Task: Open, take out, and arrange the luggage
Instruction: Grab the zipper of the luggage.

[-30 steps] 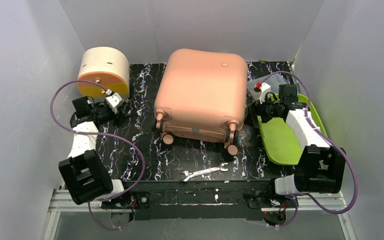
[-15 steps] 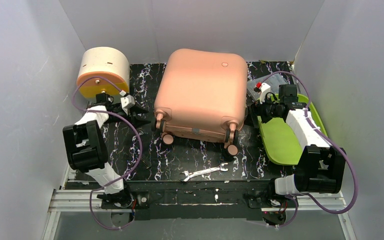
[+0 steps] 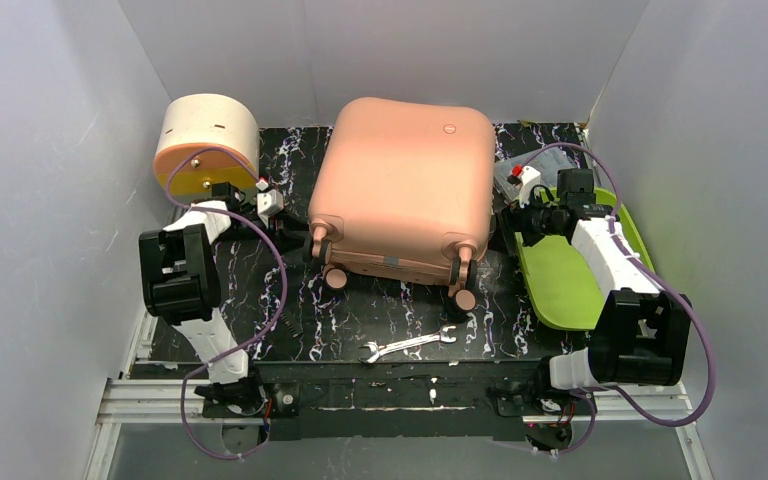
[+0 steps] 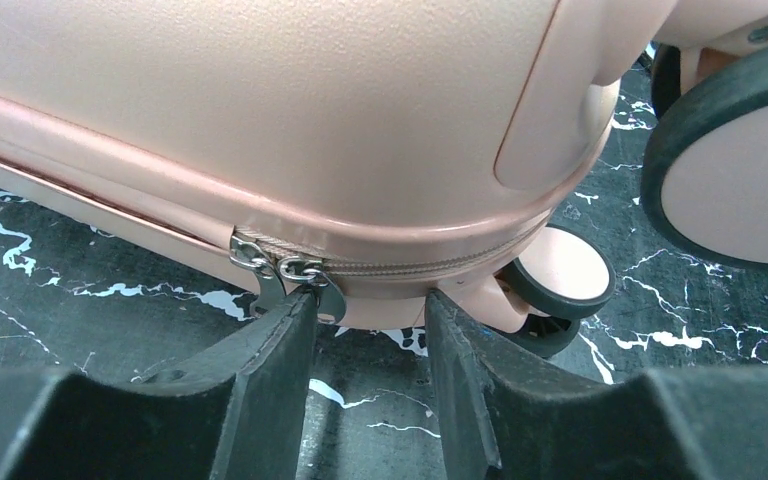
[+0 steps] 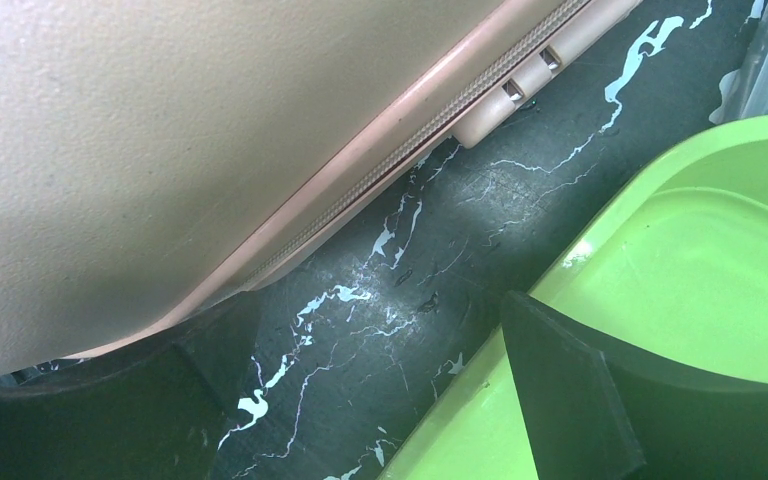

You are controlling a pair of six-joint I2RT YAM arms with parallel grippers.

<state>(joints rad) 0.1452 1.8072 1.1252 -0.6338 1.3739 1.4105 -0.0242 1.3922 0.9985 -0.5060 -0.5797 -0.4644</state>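
Note:
The salmon-pink luggage (image 3: 400, 185) lies flat and zipped at the middle back of the table, wheels toward me. My left gripper (image 3: 290, 215) is at its near left corner. In the left wrist view the gripper (image 4: 368, 300) is open. Its left fingertip (image 4: 295, 310) is by the metal zipper pulls (image 4: 285, 268) on the seam, and one pull hangs at the gap between the fingers. My right gripper (image 3: 508, 222) stands wide open beside the luggage's right side (image 5: 160, 150). One of its fingers is by the shell and the other over the green tray.
A round cream-and-orange drum box (image 3: 205, 140) stands at the back left. A lime-green tray (image 3: 560, 275) lies at the right, with a small packet (image 3: 515, 175) behind it. A silver wrench (image 3: 407, 345) lies near the front edge. White walls enclose the table.
My left arm has swung right from beside the drum box to the luggage's near left corner, and its jaws have narrowed. The right arm has not moved.

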